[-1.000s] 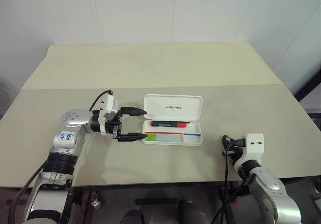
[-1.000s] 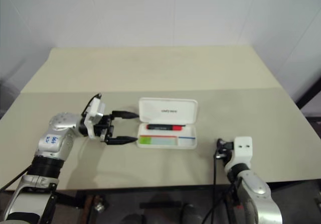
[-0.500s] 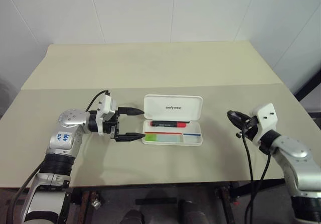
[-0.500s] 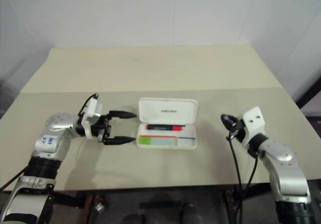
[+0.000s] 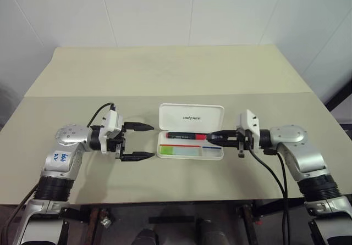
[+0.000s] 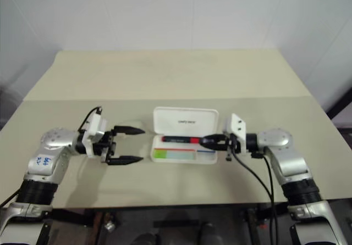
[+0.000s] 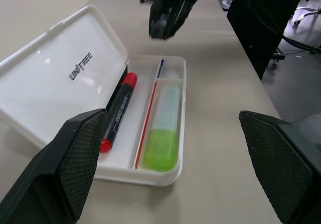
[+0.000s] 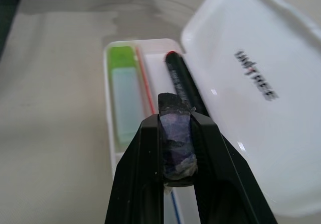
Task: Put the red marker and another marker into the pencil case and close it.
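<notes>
The right hand (image 5: 212, 138) hovers over the right end of the pencil case (image 5: 190, 152), fingers clamped on a small dark stub (image 8: 176, 136), apparently to drop it in or reach the lid. The left hand (image 5: 149, 142) waits just left of the case, fingers wide apart and empty. The red marker (image 5: 186, 135) and the green-capped marker (image 5: 177, 151) already lie inside the open case on the counter (image 5: 176, 74).

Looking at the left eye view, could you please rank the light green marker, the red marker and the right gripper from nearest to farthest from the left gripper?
1. Light green marker, in the pencil case's front compartment, at the end nearest the left gripper.
2. Red marker, in the rear compartment.
3. Right gripper, over the case's far end.
</notes>
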Robot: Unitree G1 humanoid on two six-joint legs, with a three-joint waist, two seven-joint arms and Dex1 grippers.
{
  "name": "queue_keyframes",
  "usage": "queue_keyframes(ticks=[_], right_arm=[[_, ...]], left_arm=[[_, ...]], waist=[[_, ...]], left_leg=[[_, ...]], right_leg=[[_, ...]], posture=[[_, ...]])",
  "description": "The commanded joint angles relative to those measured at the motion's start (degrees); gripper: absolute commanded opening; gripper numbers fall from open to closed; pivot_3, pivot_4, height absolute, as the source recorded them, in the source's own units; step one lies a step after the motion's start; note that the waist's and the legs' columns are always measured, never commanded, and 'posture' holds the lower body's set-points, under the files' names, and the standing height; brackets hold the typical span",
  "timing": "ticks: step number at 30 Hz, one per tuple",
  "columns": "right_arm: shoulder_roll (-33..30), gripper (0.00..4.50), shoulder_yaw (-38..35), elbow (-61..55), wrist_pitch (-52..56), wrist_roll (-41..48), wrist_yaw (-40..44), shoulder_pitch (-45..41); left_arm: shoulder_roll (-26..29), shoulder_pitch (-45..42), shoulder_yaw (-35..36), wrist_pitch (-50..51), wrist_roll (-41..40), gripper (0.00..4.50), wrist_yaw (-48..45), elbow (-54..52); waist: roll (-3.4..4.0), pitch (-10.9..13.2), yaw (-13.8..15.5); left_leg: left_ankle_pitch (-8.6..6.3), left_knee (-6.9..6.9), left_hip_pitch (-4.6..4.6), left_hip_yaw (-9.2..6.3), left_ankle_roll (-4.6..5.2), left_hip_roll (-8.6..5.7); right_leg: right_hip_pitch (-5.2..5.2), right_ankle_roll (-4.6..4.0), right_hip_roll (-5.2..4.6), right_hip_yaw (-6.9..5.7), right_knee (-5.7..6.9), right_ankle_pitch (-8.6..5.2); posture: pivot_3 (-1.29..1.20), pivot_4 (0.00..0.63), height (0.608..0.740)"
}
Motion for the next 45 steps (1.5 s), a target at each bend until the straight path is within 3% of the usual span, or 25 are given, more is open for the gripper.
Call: queue_keyframes(ticks=[1,36,45], right_arm=[[-0.4,0.38,-0.1,1.1,-2.1,-0.5,2.3,-0.5],[2.8,0.38,1.4,8.8,-6.9,-4.7,5.3,-2.1],[3.3,3.49,0.6,11.7,-9.0,-5.3,4.8,-4.4]], left_arm=[[1.3,1.4,1.6,1.1,-1.3,4.50,0.7,-3.6],[0.7,0.8,1.1,2.6,-1.5,4.50,1.8,-5.1],[0.3,0.4,0.9,2.4,-1.3,4.50,2.2,-4.8]], waist=[[0.02,0.0,0.0],[0.03,0.0,-0.1],[0.03,0.0,-0.1]], left_leg=[[0.00,0.00,-0.03,0.00,0.00,-0.01],[-0.02,0.07,0.03,0.02,-0.03,0.00],[-0.02,0.07,0.04,0.02,-0.03,0.00]], right_leg=[[-0.02,0.00,-0.01,0.00,0.00,0.00],[-0.01,-0.01,0.01,0.02,0.09,0.00],[-0.01,-0.01,0.01,0.02,0.11,0.00]], posture=[[0.00,0.150,0.740],[0.00,0.150,0.740],[0.00,0.150,0.740]])
